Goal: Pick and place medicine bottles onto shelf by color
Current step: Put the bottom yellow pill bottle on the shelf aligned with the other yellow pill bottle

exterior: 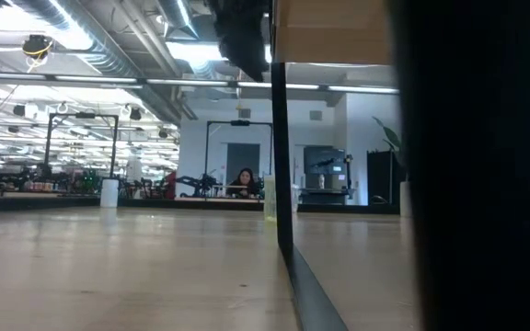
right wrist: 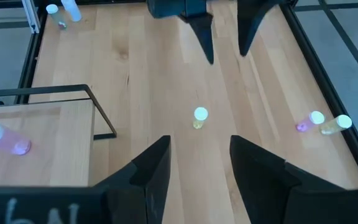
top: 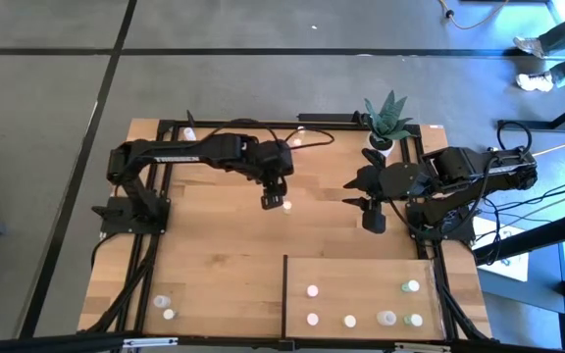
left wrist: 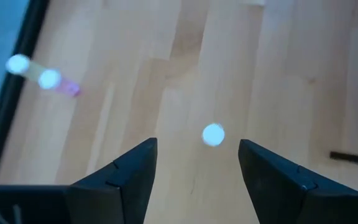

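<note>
Small white-capped yellowish bottle (right wrist: 200, 116) stood upright on desk (top: 214, 245) w/ left end effector (left wrist: 197, 163) spread wide directly above it, empty; right end effector (right wrist: 199, 163) open too.

A yellow-tinted bottle (right wrist: 200, 117) stands upright mid-worktop; six bottles (top: 349, 321) stand on the pale wood shelf (top: 361, 270); two more (top: 165, 307) near the front-left corner.

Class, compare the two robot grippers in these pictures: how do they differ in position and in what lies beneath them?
The left gripper hangs over the table's middle, directly above a lone yellowish medicine bottle; the right gripper has only bare tabletop beneath it. The left gripper sits behind the shelf's left end; the right gripper is near its back edge. Both are open and hold nothing.
</note>
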`<state>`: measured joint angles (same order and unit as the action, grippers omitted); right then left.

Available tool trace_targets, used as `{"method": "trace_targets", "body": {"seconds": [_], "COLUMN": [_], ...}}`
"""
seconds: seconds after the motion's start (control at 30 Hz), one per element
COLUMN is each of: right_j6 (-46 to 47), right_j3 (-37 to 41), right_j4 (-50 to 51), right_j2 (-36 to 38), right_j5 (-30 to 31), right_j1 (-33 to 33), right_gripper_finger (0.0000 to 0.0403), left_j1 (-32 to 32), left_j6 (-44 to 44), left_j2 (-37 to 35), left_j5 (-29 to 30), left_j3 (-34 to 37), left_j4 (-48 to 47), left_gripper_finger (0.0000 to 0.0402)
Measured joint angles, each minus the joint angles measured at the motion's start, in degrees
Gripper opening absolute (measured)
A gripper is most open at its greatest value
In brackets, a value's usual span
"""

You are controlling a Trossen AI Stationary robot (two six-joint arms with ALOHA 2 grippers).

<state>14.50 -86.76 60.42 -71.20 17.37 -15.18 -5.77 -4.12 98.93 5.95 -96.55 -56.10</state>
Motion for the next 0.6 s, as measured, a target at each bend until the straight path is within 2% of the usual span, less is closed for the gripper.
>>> {"method": "trace_targets", "body": {"seconds": [0.13, 0.3, 0.5, 0.6], "right_j6": [0.0, -3.3, -0.8, -2.7], "right_j3": [0.0, 0.0, 0.0, 0.0], "right_j4": [0.0, -1.4, -4.5, -6.8], "right_j2": [0.0, 0.0, 0.0, -0.3], "right_j5": [0.0, 0.1, 0.0, -0.1], "right_j1": [0.0, 0.0, 0.0, 0.0], "right_gripper_finger": [0.0167, 0.0167, 0.0167, 0.0167], "left_j1": [1.3, 3.0, 4.9, 5.4], "left_j6": [-0.3, -2.3, -4.3, -5.9], "left_j2": [-1.7, -3.1, -3.8, -4.1], "left_j5": [2.5, 2.5, 2.6, 2.5], "left_j3": [0.0, 0.0, 0.0, 0.0], "left_j4": [-2.6, -3.6, -4.2, -5.1], "left_gripper_finger": [0.0218, 0.0218, 0.0218, 0.0218]}}
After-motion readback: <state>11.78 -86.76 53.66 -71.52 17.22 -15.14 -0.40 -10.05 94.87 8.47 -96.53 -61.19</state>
